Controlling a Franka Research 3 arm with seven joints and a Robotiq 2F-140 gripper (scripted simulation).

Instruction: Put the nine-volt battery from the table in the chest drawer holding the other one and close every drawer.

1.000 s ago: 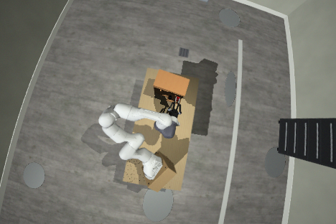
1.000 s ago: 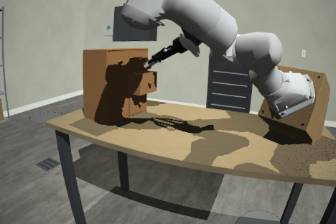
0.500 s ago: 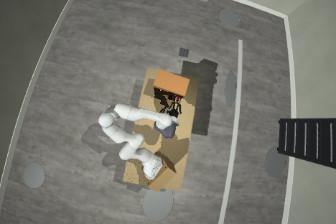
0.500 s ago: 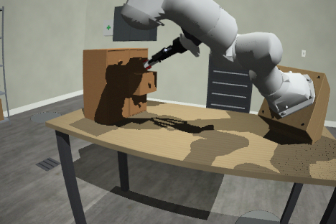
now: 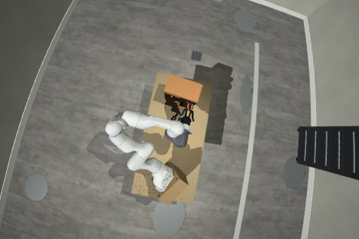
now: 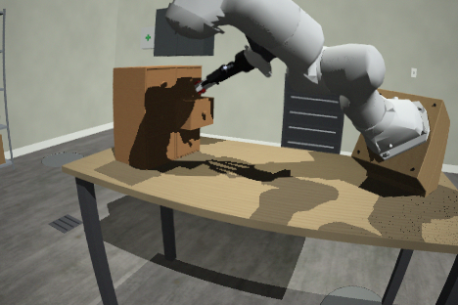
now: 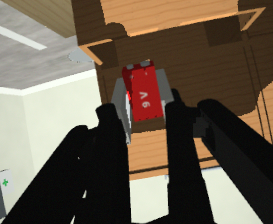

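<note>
The orange-brown chest (image 5: 184,88) (image 6: 128,108) (image 7: 149,159) stands upright at the table's far end. One drawer (image 6: 200,114) (image 7: 183,24), on the side farther from the exterior camera and at middle height, is pulled part way out and looks about level. My gripper (image 5: 189,106) (image 6: 199,87) (image 7: 143,87) is shut on the red nine-volt battery (image 5: 190,105) (image 6: 202,91) (image 7: 148,97). It holds the battery over the open drawer, close to the chest's front. No other battery shows; the drawer's inside is dark and partly hidden by the held battery and fingers.
The table (image 5: 193,135) (image 6: 235,200) carries the chest and the arm's wooden base block (image 5: 174,189) (image 6: 437,142). The chest's front above the open drawer rises close to the fingers. Other drawer fronts lie in the arm's shadow and look pushed in.
</note>
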